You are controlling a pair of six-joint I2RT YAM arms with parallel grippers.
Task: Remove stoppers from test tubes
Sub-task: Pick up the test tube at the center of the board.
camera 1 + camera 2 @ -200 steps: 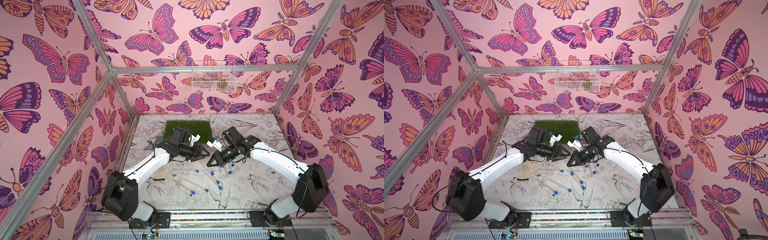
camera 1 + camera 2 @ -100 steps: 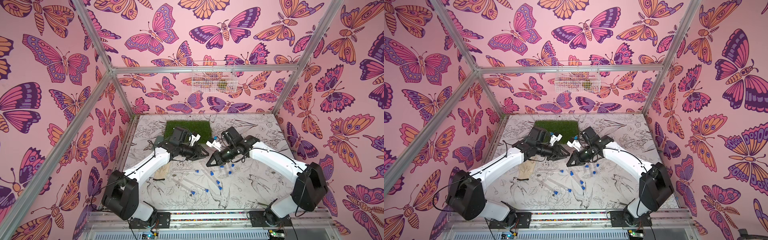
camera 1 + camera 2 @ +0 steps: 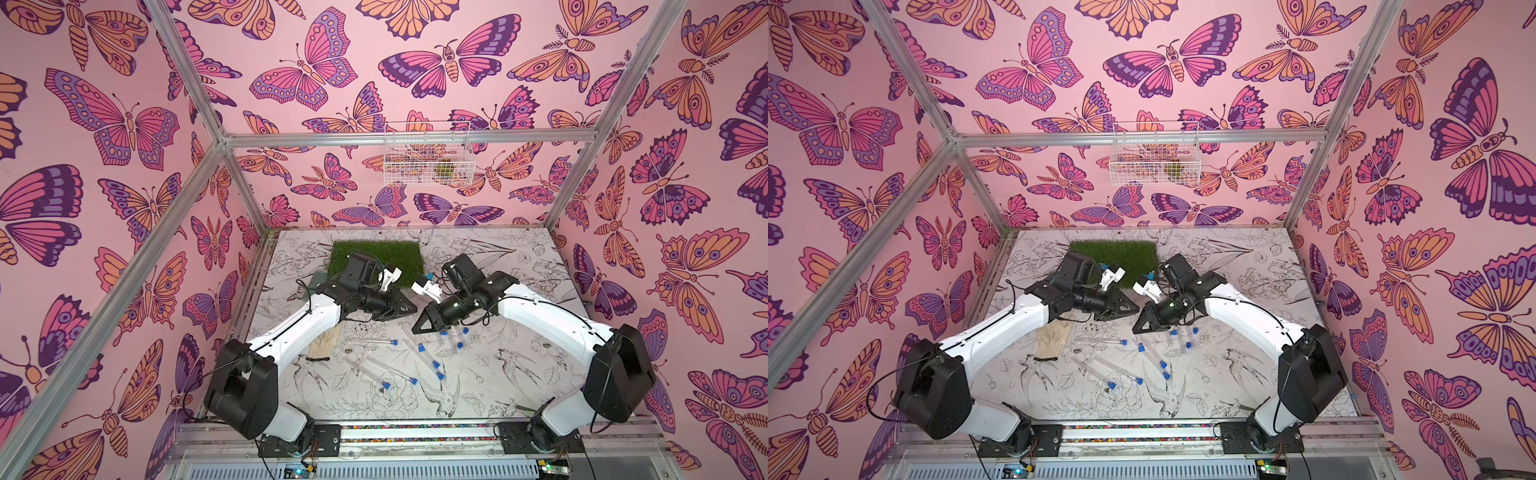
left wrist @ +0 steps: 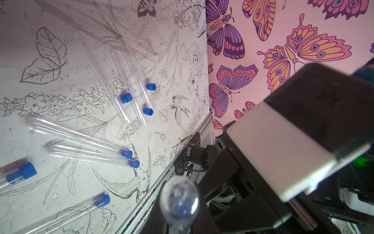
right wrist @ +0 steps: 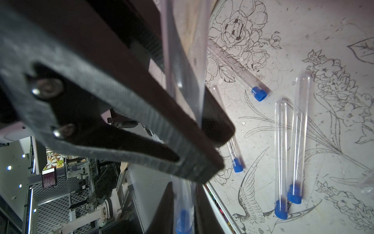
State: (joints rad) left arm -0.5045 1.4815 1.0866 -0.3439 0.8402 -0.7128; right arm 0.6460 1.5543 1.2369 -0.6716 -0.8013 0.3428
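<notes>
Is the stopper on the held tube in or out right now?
In. The right wrist view shows the blue stopper plugged into the end of the clear tube held off the table.

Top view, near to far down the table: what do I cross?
Front rail → nearest stoppered test tube → grass mat → wire basket on the back wall. Left hand, right hand, the beige glove and the other test tubes overlap mid-table, so skipped.
</notes>
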